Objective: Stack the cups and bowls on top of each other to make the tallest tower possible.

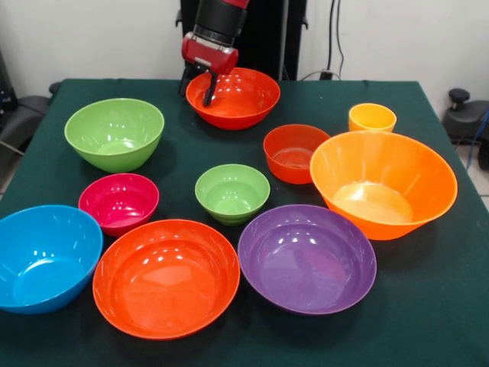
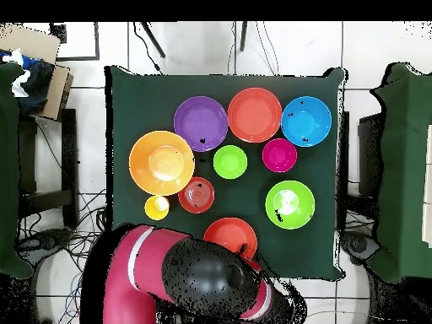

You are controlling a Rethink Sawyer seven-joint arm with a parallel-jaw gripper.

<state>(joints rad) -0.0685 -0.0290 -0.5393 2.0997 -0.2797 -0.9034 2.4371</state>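
While matte underneath, nine glossy round bowls (image 1: 165, 277), one tumbler (image 1: 372, 118).

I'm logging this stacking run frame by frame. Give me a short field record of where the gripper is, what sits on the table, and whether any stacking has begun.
gripper: at the left rim of the far red-orange bowl, fingers reaching down over the rim
gripper state: cannot tell
cup: one yellow-orange cup, upright, beside the large orange bowl
other bowls: large lime green, small lime green, magenta, blue, purple, small red-orange, front red-orange
stacking: none yet; every piece stands alone on the table
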